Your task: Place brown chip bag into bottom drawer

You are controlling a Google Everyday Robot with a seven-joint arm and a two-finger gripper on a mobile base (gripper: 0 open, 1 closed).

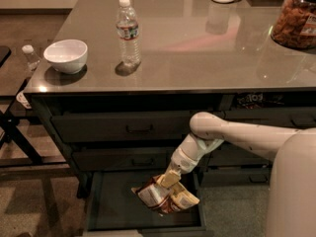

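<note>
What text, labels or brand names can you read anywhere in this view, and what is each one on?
No text is legible enough to quote.
brown chip bag, gripped by the claw over the open bottom drawer: white lettering, too blurred.
water bottle: label too small.
snack jar: label blurred.
package under the countertop: pale letters, unreadable.

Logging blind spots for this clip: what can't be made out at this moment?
1. Camera view: whether the brown chip bag, held at its top by the gripper over the bottom drawer, touches the drawer floor; the high angle hides any gap.
2. Camera view: the drawer's front face is cut off by the lower edge.
3. Camera view: the bag's lettering is too small to read.
</note>
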